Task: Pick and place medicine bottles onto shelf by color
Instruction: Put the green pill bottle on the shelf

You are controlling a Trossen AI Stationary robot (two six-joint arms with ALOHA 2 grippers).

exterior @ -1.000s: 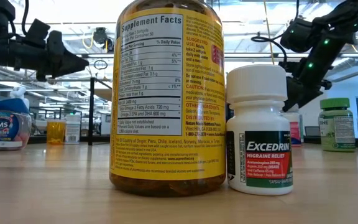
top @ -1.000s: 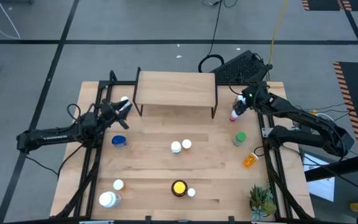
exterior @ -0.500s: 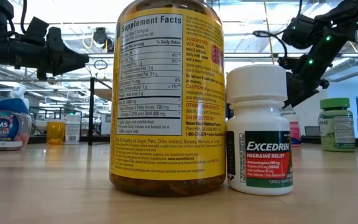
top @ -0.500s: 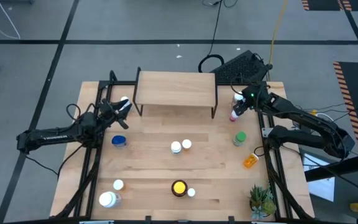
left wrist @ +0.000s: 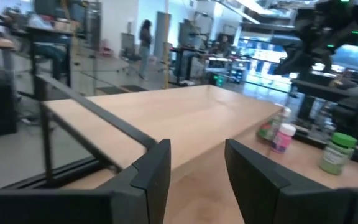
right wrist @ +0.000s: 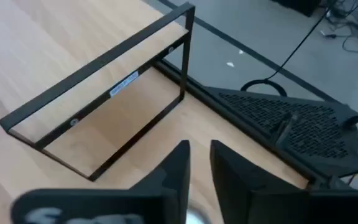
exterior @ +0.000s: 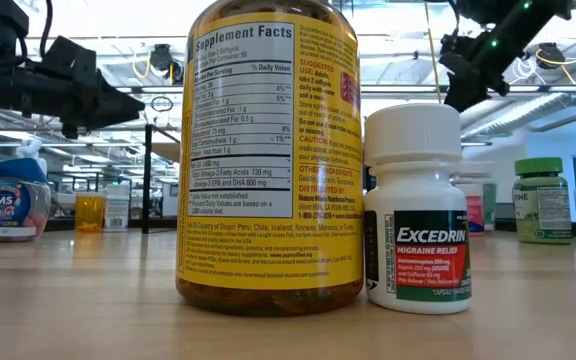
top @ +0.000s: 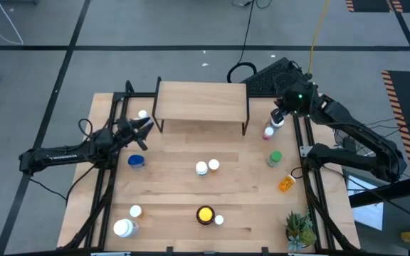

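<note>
At the left of the desk (top: 169,213), the left end effector (top: 145,128) hangs just off the shelf's left legs, its fingers (left wrist: 148,171) spread apart with nothing between them. A white-capped bottle (top: 142,114) stands just beyond it, near the shelf's left end. A blue jar (top: 137,161) sits on the desk a little nearer the front. At the front left are a small white-capped bottle (top: 135,211) and a larger white bottle (top: 123,228), close together.

The shelf (top: 201,102) stands at the back middle of the desk, its top bare. In front of it, mid-desk, two white bottles (top: 207,167) sit side by side. Nearer the front edge, a big amber bottle with a yellow lid (top: 205,214) stands with a small white Excedrin bottle (exterior: 415,208) touching its side.

To the right of the shelf, a pink bottle with a white cap (top: 268,131) stands on the desk. The right end effector (top: 279,117) is raised just above and behind it, fingers (right wrist: 173,174) slightly parted and holding nothing. A green bottle (top: 274,158) stands in front of the pink one, and an orange bottle (top: 285,183) lies farther forward near the right edge. A small potted plant (top: 299,229) sits at the front right corner.
</note>
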